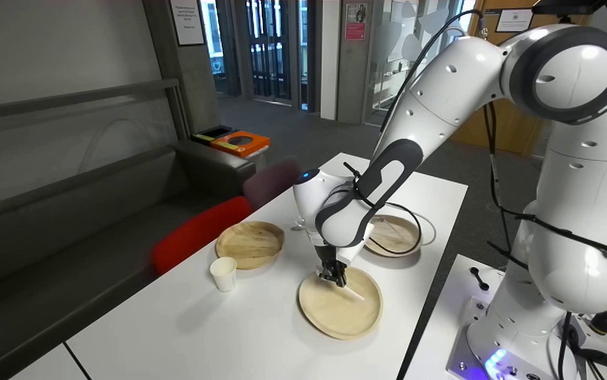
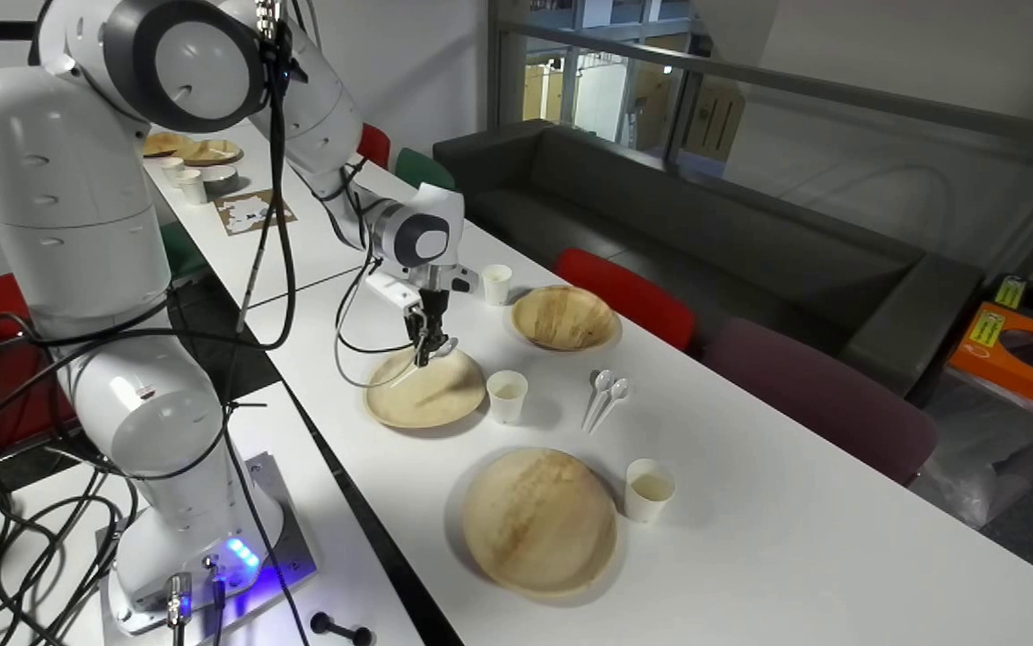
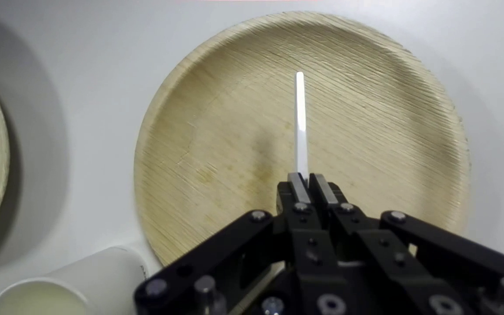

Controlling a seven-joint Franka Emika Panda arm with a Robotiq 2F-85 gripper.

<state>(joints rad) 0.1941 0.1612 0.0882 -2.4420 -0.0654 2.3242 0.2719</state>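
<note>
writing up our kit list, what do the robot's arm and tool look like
The arm is rounded and glossy white, with dark grey bands and blue lights on its base. Black cables run along it. The tool is black, with slim bolted links and grey-tipped fingers.

In an exterior view the camera slants down along the table point(image 1: 261, 338) toward glass doors point(image 1: 269, 58), robot arm point(image 1: 445, 100) at right; in an exterior view it slants down across to the grey sofa point(image 2: 722, 224), arm at left. Both stand back and share table, sofa and arm. The wrist view looks almost straight down past the gripper point(image 3: 307, 181), close over a round wood-grained plate point(image 3: 216, 131) both exterior views include
</note>
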